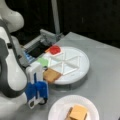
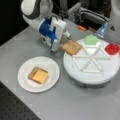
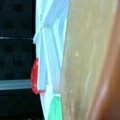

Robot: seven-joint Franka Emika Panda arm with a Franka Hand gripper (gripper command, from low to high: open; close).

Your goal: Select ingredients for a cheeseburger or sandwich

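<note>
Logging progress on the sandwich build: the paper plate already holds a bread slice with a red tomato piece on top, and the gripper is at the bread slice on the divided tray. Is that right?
Not quite. The piece on the bread slice on the paper plate is a yellow cheese slice, as both front views show; the red piece sits on the divided tray. The gripper is indeed at the tray's bread slice.

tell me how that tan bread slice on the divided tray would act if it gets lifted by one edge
The bread slice probably stays stiff: it lies flat, overhanging the divided tray without drooping. Thin and flat, it seems light and unlikely to roll. The tool sits at its edge.
</note>
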